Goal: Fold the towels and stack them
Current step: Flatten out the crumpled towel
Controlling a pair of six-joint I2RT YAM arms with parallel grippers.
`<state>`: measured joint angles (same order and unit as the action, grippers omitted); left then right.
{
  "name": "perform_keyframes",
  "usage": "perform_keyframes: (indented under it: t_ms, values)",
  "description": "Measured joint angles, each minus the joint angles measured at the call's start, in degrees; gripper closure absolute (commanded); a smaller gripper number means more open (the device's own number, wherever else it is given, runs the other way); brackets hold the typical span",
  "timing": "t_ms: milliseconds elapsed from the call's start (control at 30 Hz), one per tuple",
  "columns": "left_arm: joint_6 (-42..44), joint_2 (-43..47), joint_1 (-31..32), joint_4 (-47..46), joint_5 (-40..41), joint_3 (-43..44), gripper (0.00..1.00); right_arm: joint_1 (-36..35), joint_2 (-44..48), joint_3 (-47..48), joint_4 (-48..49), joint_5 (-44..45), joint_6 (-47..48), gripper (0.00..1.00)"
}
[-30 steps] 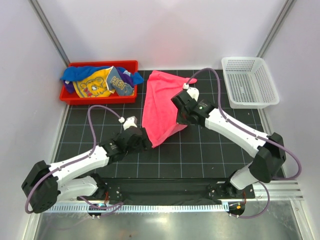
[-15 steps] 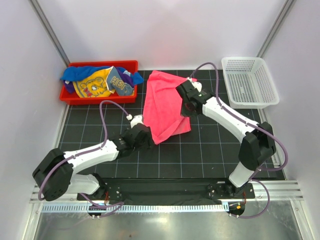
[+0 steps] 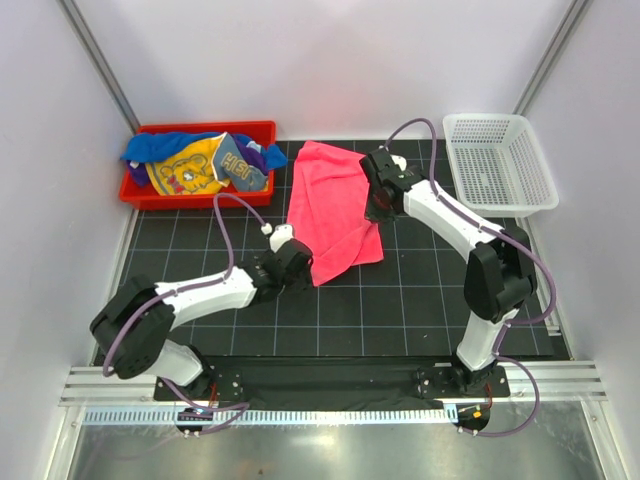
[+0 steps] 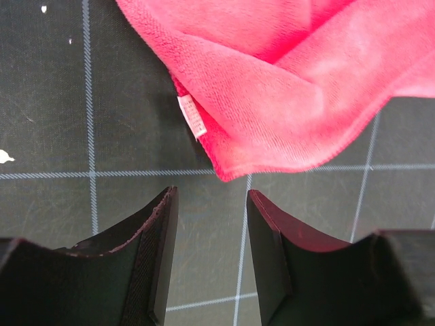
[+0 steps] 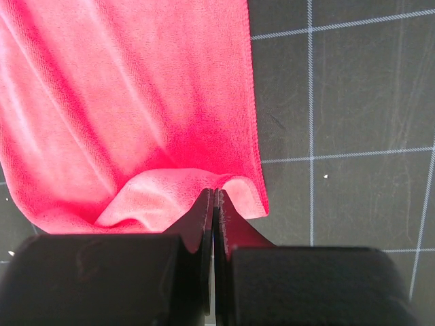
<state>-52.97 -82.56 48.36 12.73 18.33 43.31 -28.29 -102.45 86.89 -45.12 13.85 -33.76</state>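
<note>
Seen from above, a hot pink towel [image 3: 335, 215] lies partly folded on a black gridded mat [image 3: 400, 300], just toward 12 o'clock from the mat's centre, its near end narrowing to a corner at 7 o'clock. The left gripper [image 3: 298, 264] sits low at that corner. In its wrist view the two dark fingers [image 4: 153, 251] stand spread with bare mat between them, and the towel's corner, with a small white label [image 4: 192, 117] sewn into its hem, lies just beyond the tips without touching them. The right gripper [image 3: 378, 200] is at the towel's 3 o'clock edge, its fingers pressed together and pinching a raised fold of the pink cloth. At 10 o'clock a red bin [image 3: 200, 127] holds a heap of towels [image 3: 200, 165] in blue, yellow and purple. At 2 o'clock stands a white mesh basket [image 3: 500, 170].
</note>
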Motion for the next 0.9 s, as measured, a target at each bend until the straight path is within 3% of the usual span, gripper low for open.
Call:
perform_keyframes:
  t_ms: [67, 200, 433, 900]
  values:
    - [-1.5, -1.8, -0.1, 0.8, 0.5, 1.2, 0.46, 0.2, -0.2, -0.3, 0.5, -0.4, 0.2, 0.99]
    - [-5.0, -4.9, -0.4, 2.6, 1.7, 4.0, 0.46, 0.4, -0.2, -0.9, 1.5, -1.0, 0.5, 0.99]
    - [-8.1, -7.3, -0.9, 3.9, 2.4, 6.4, 0.59, 0.8, -0.2, -3.1, 3.3, -1.5, 0.7, 0.99]
    - [-10.1, -8.9, -1.6, 4.9, 2.4, 6.4, 0.62, 1.8, -0.2, -5.9, 4.9, -2.6, 0.9, 0.99]
